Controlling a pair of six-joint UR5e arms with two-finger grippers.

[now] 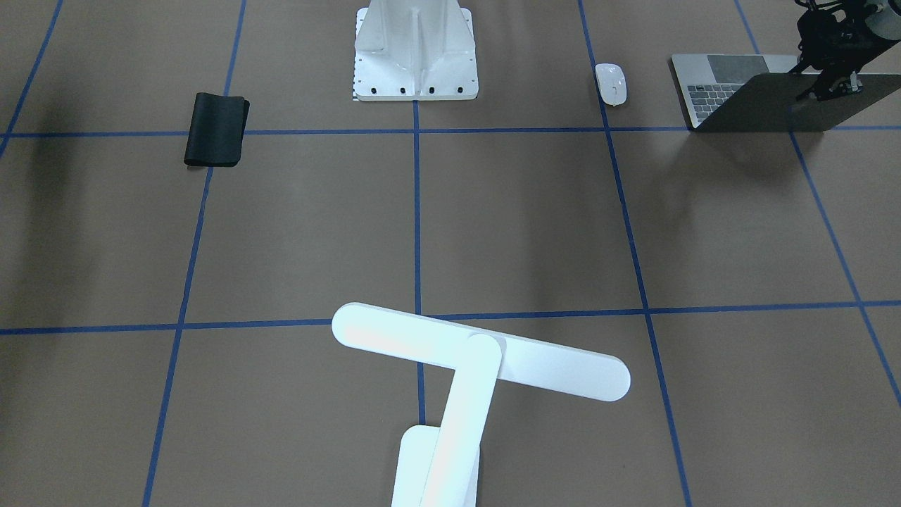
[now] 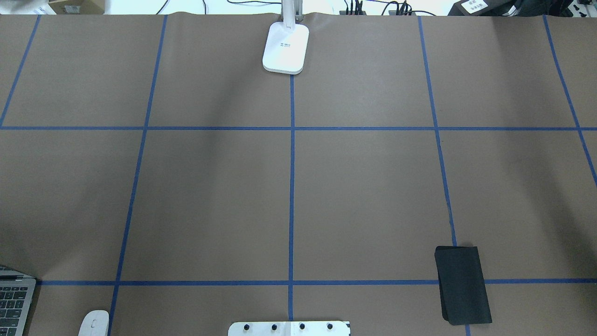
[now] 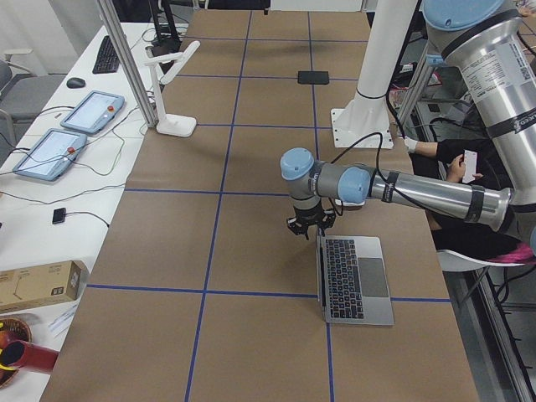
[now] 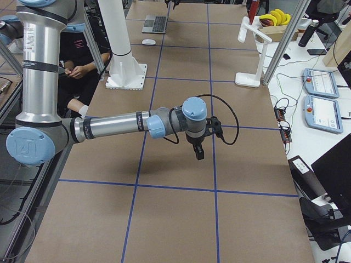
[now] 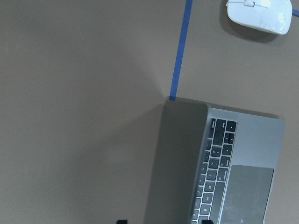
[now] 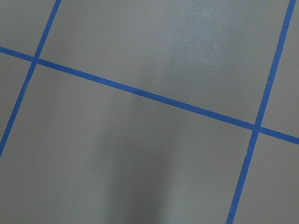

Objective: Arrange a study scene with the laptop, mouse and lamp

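The grey laptop [image 1: 732, 88] stands open near the robot's left end of the table, with its lid [image 5: 180, 158] about upright. My left gripper [image 1: 829, 79] hangs at the lid's top edge. In the left wrist view its fingertips [image 5: 122, 221] show spread, one on each side of the lid, so it is open. The white mouse [image 1: 609, 83] lies beside the laptop and also shows in the left wrist view [image 5: 259, 15]. The white lamp [image 1: 479, 359] stands at the table's far middle, with its base [image 2: 286, 49] on the centre line. My right gripper [image 4: 198, 152] hovers over bare table; it is open.
A white bolted pedestal [image 1: 415, 49] stands at the robot's edge in the middle. A black flat pad [image 1: 216, 130] lies towards the robot's right. Blue tape lines [image 2: 291, 186] divide the brown table into squares.
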